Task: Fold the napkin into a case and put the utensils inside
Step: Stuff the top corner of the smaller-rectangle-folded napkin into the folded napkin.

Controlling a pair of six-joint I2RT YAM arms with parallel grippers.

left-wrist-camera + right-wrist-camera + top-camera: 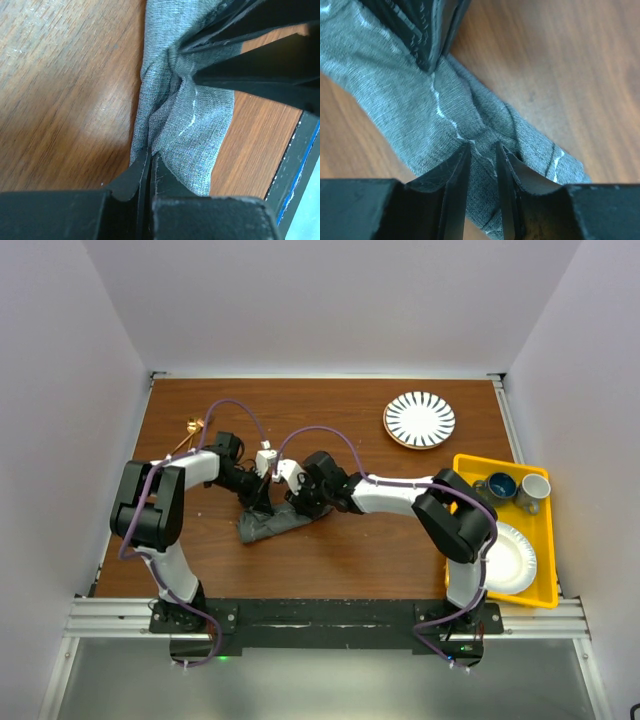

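Note:
The dark grey napkin [262,528] lies as a narrow bunched strip, the case, on the wooden table just left of centre. My left gripper [262,504] is shut on a raised fold of the napkin [200,115], its jaws pressed together [148,150]. My right gripper [293,502] pinches a ridge of the napkin [395,110] between nearly closed jaws [482,148]. Each gripper's fingers show in the other's wrist view: the right one's fingers [250,80] and the left one's fingers [425,30]. The gold utensils [188,434] lie at the far left, apart from the cloth.
A striped plate [419,419] sits at the back right. A yellow tray [549,530] at the right edge holds a white paper plate [510,558], a blue cup [500,485] and a grey mug [532,491]. Only the right arm crosses the table's middle.

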